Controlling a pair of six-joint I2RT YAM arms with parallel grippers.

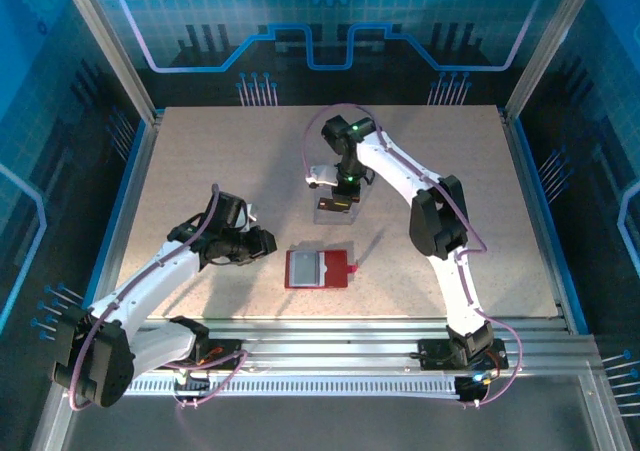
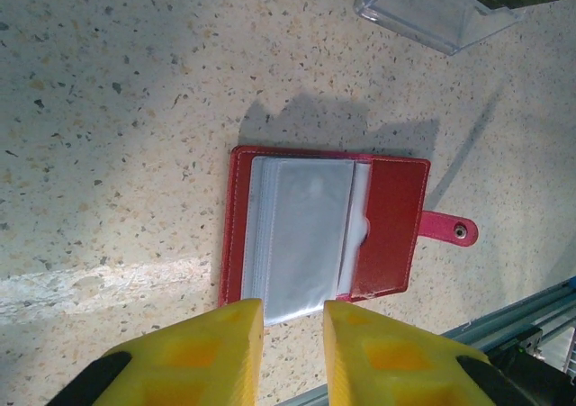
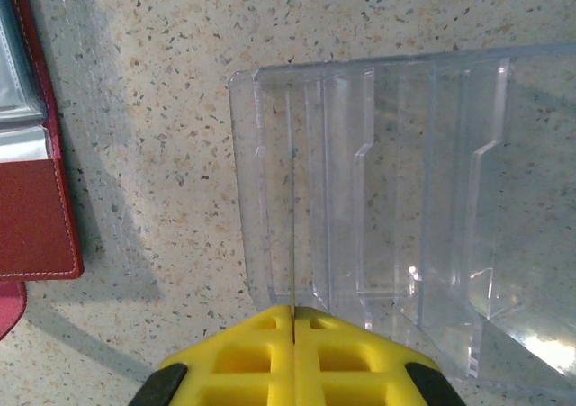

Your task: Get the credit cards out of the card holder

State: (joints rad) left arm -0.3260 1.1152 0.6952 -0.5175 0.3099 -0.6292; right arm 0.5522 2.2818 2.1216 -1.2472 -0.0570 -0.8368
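The dark-red card holder (image 1: 320, 268) lies open and flat on the table, with pale clear pockets (image 2: 301, 235) on its left half and a red flap with a snap tab (image 2: 450, 229) on the right. My left gripper (image 2: 292, 311) hovers just off the holder's near edge, jaws a little apart with nothing between them; from above the left gripper (image 1: 262, 243) sits left of the holder. My right gripper (image 3: 293, 311) is shut on a thin credit card (image 3: 292, 226) seen edge-on, over a clear slotted stand (image 3: 405, 199). From above, this credit card (image 1: 320, 178) looks dark.
The clear stand (image 1: 335, 209) sits behind the holder near mid-table. Metal rails (image 1: 350, 336) run along the near edge, and frame posts (image 1: 135, 161) border the speckled table (image 1: 220, 161) on both sides.
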